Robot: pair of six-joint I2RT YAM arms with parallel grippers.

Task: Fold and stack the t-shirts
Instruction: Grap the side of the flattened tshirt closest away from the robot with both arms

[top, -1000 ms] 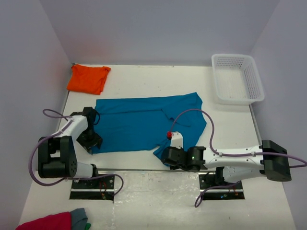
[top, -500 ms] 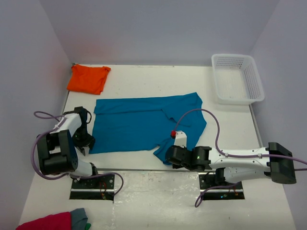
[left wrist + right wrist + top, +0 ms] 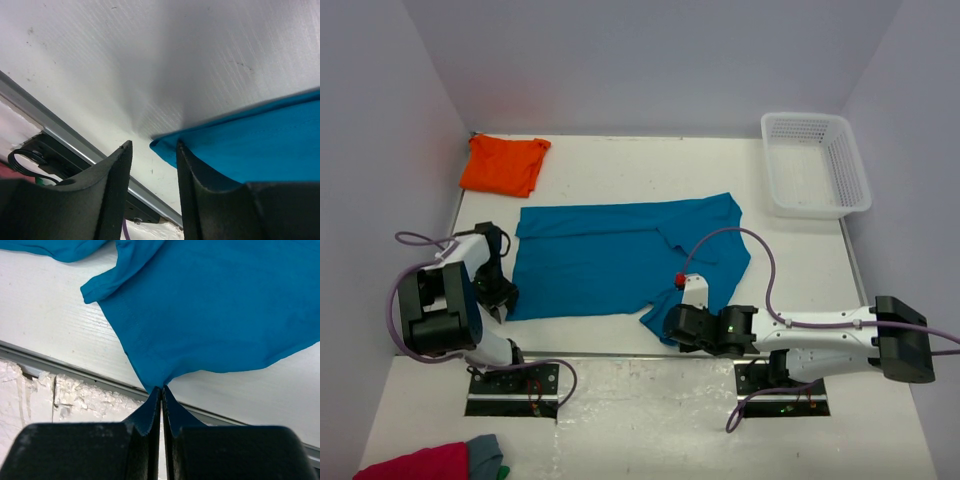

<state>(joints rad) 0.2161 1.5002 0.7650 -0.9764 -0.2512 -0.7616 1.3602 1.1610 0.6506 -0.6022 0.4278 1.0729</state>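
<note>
**Q:** Teal tee point(image 3: 610, 260): location?
**A:** Spread across the table point(image 3: 800, 260) at centre of the top view. The orange tee point(image 3: 503, 163) lies at upper left.
**Q:** State of right gripper point(image 3: 161, 390)?
**A:** Fingers closed, pinching the teal tee's lower edge at bottom centre.
**Q:** State of left gripper point(image 3: 152, 150)?
**A:** Jaws apart at centre left. The teal tee's lower-left corner sits at the gap, unclamped.

white table point(image 3: 620, 170): teal tee point(image 3: 610, 255) spread, orange tee point(image 3: 503, 165) far-left, basket point(image 3: 815, 165) far-right
</note>
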